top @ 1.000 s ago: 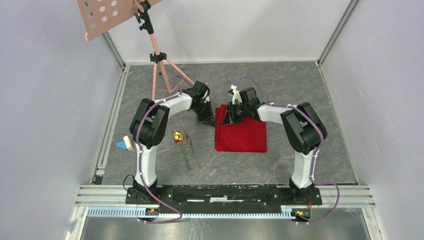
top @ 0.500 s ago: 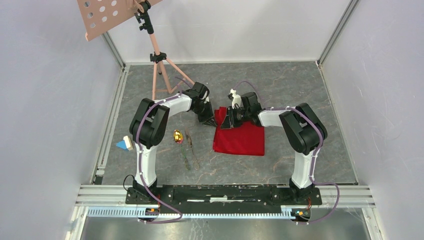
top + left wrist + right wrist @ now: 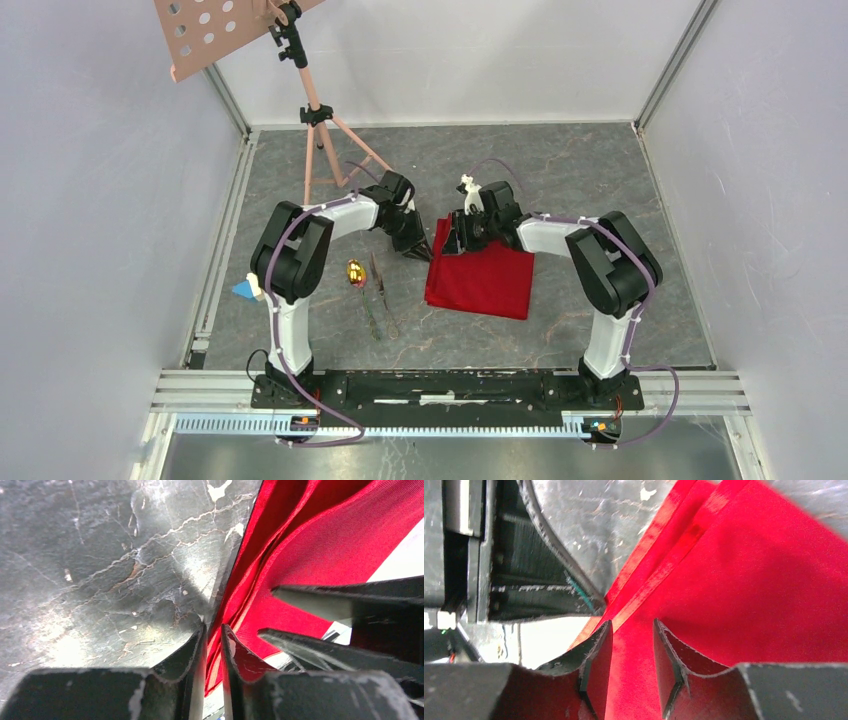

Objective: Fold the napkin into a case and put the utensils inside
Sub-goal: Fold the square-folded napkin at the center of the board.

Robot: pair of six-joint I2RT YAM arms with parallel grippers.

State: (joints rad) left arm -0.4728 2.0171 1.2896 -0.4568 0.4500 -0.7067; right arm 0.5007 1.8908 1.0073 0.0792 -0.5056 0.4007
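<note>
Left to right. The gold-bowled spoon [image 3: 354,273] and the thin dark metal cutlery pieces [image 3: 378,298] lie well off to the left of both sets of fingers. Their long axes run near-to-far, nothing touches them, and your left arm is the nearer one.

Left gripper [image 3: 213,640]: jaws only a narrow slit apart, and the left edge of the large bright red velvety cloth napkin [image 3: 320,565] runs through that slit. Can't tell if it's pinched or just lying loose.

Right gripper [image 3: 631,630]: jaws clearly apart, red cloth between and under them, nothing clamped as far as I can judge.

Key relation: both sets of fingertips sit together near the middle of the napkin's left edge. The rest of the cloth spreads away to the right of the fingers and back toward the arm bases. It's folded to a near-square, slightly skewed, with no clear long axis and not yet a narrow case. My guess is that the next fold hinges on that left edge.

Only the top view gives you the whole outline and the cutlery. Only the wrist views show the jaw gaps and the stacked hem layers, fanned open over the grey marbled tabletop [image 3: 100,555].
</note>
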